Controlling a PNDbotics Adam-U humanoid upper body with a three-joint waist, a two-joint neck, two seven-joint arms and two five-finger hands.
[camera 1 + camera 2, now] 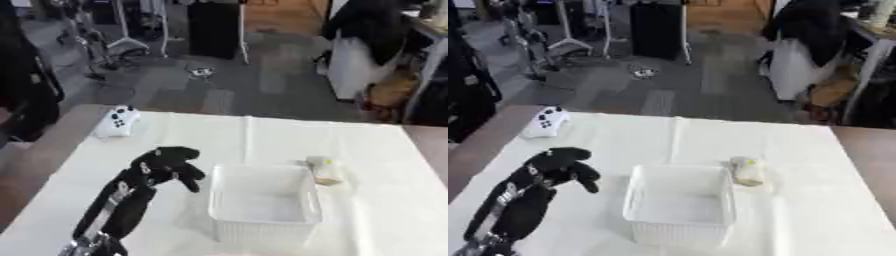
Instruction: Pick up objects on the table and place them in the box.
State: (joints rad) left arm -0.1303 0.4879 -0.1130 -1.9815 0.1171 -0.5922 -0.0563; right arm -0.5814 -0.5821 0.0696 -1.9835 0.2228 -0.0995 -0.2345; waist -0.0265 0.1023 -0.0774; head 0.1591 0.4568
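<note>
One curled, empty left hand (171, 162) hovers over white-clothed table (385, 210), grey floor (262, 75) beyond.

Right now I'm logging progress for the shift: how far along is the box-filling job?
Nothing looks done: the white box appears empty. Nothing is in hand either; the left hand hovers beside the box with fingers curled, holding nothing. Still left: the white game controller at the table's far left corner and the small pale object just beyond the box's right side. The right hand isn't visible.
</note>
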